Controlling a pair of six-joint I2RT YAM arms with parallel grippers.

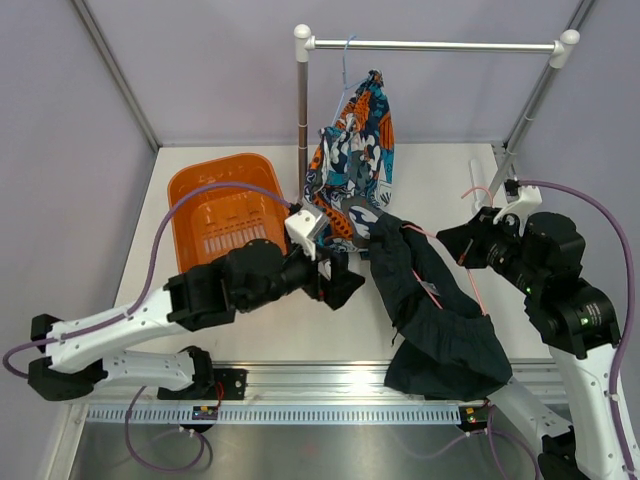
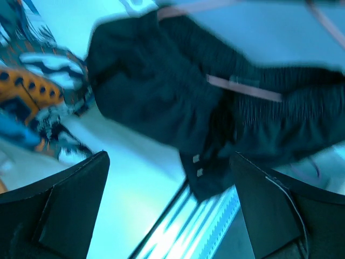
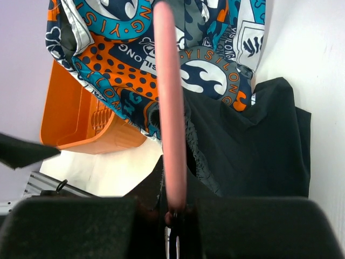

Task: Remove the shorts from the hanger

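My right end effector [image 3: 172, 210] is clamped on the thin pink plastic hanger [image 3: 170, 108]. My left end effector [image 2: 170, 202] is spread apart, just left of the black fabric shorts [image 1: 440, 320], which hang on the hanger in the air between my arms.

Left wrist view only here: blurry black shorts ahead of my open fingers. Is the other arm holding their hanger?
Observer: Yes, the right pincer is shut on the pink hanger.
Operator: And that patterned cloth on my left?
Observer: Patterned shorts, hanging from the rail on a blue hanger.
Operator: Anywhere to drop these?
Observer: An orange basket sits left of the patterned shorts.
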